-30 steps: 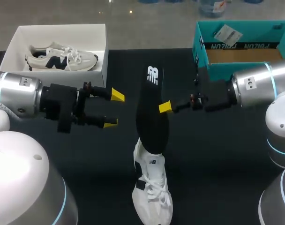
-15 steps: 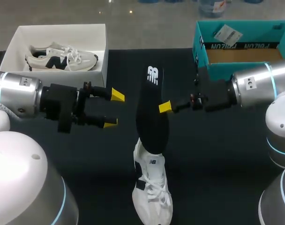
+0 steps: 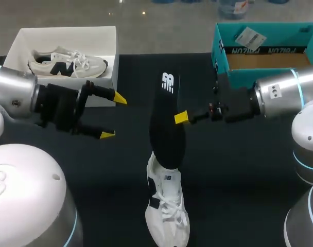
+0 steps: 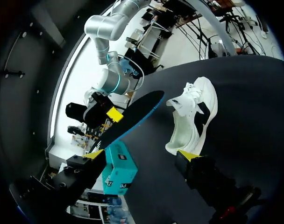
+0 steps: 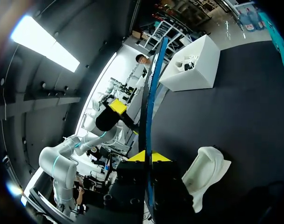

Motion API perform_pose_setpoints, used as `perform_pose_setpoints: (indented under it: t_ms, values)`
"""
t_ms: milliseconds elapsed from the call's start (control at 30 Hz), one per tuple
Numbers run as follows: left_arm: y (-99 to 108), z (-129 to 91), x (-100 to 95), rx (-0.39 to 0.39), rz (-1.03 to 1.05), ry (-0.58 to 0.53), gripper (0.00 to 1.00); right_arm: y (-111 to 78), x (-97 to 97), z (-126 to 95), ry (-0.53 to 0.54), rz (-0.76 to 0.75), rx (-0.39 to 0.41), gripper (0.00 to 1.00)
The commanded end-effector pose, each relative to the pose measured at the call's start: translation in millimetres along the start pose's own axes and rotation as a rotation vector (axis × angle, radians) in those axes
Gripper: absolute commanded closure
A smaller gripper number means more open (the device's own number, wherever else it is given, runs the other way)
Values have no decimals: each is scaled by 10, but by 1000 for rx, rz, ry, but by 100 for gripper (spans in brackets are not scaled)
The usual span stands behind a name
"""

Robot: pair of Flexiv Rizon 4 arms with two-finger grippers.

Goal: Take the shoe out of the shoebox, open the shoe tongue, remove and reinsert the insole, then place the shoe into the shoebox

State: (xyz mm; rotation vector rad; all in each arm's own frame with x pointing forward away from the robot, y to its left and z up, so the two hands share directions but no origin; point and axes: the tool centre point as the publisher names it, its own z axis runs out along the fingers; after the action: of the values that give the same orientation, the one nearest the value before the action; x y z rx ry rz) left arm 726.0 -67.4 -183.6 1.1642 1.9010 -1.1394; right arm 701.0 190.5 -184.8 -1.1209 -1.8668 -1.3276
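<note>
The white shoebox (image 3: 17, 47) sits at the table's (image 3: 239, 170) far left corner; the white shoe (image 3: 167, 208) lies by the near edge. The right gripper (image 3: 178, 117) pinches the black insole (image 3: 167, 123), raised over the shoe. The left gripper (image 3: 112, 116) is spread wide, holding nothing.

Insole (image 3: 167, 123): black, matt, smooth-faced. Shoe (image 3: 167, 208): white cloth upper with smoother panels, woven laces. Table (image 3: 110, 175): black matt covering. White shoebox (image 3: 69, 33): matt card. Left arm (image 3: 15, 92): satin metal sleeve, with a glossy white plastic shell below. Fingertips (image 3: 119, 98): yellow plastic, matt.
</note>
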Motion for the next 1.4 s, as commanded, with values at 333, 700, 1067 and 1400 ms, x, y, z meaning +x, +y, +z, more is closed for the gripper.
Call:
perform_pose_setpoints:
  t_ms: [333, 700, 1067, 1400]
  values:
    - [-88, -224, 394, -124, -233, 243, 0, -6, 6, 11, -4, 1, 0, 100]
    - [-16, -409, 689, -151, -299, 296, 0, -6, 6, 11, -4, 1, 0, 100]
    - [64, -476, 942, -173, -375, 342, 0, -6, 6, 11, -4, 1, 0, 100]
    - [73, -478, 951, -184, -381, 348, 0, -6, 6, 11, -4, 1, 0, 100]
